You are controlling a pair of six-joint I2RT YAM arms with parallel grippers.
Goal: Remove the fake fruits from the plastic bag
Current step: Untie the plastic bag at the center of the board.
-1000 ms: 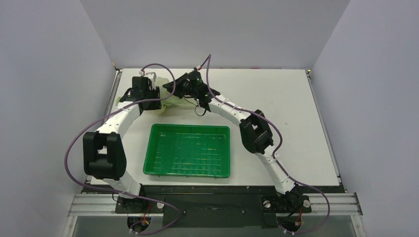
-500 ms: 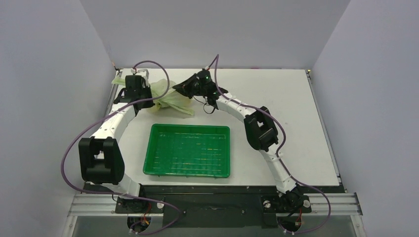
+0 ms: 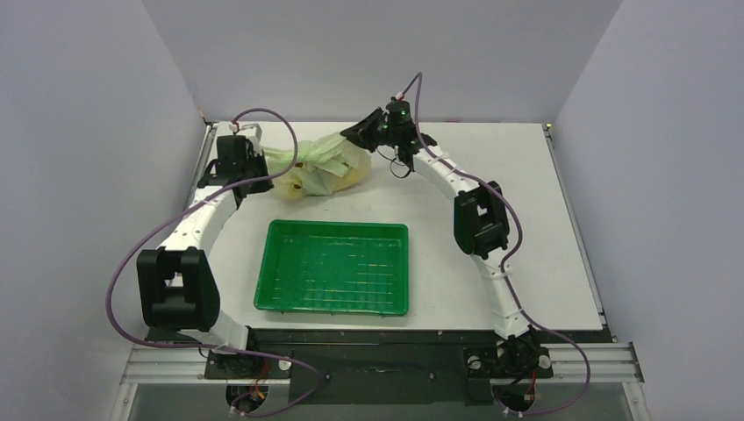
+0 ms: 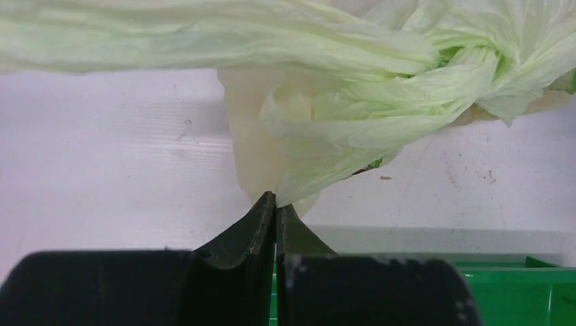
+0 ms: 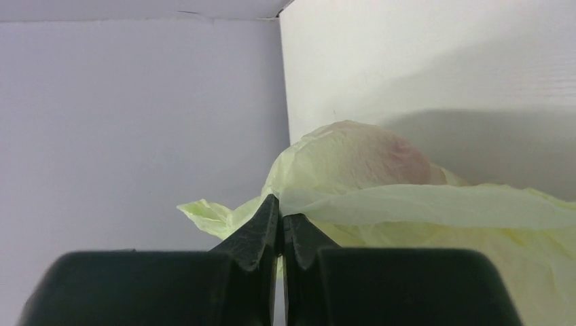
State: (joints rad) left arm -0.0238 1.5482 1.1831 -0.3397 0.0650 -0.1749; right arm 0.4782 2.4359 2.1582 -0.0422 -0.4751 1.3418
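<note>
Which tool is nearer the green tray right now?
Left. The left tool pinches the plastic bag just beyond the far-left corner of the green tray; the right tool grips the bag's other end, farther back.

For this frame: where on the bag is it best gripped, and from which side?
Grip the bag by its loose film at either end, coming in from the sides. The thin crinkled film folds flat between jaws, as the shut left gripper and right gripper show; the rounded bulge in the middle looks too wide to pinch.
</note>
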